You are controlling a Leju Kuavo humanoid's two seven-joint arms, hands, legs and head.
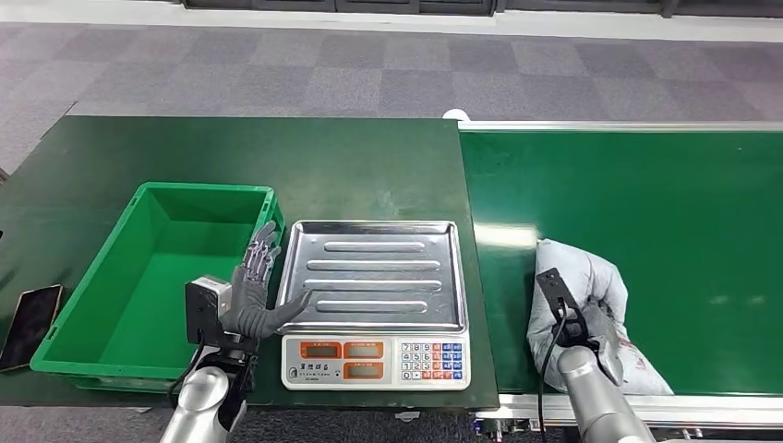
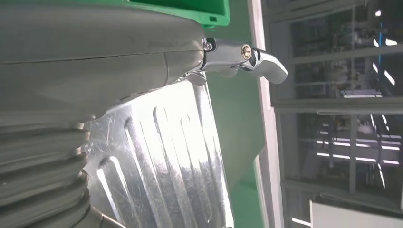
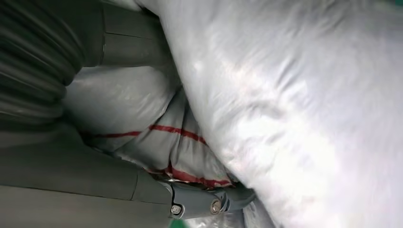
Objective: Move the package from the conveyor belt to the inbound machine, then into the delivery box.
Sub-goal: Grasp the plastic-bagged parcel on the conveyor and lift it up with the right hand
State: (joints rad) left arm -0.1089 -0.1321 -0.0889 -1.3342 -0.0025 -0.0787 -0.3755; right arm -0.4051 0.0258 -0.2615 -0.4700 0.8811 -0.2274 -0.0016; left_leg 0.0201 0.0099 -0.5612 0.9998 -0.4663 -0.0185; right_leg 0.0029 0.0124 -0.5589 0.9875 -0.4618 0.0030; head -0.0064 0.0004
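The package [image 1: 591, 305], a soft grey poly bag with red lines, lies at the conveyor belt's [image 1: 646, 203] near left corner. The right hand [image 1: 591, 328] closes on its bulging near end; it looks light, squashy and slippery, so grip deep. The left hand [image 1: 258, 286] is spread.

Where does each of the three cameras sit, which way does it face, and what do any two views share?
Head view: high on the robot, looking forward and down at the green bin, scale, conveyor belt and both arms.
Left wrist view: behind the left hand, facing the scale tray; thumb and ribbed cover show.
Right wrist view: behind the right hand, pressed close to the package.
Shared: head and right wrist views both show the package; head and left wrist views, the tray.
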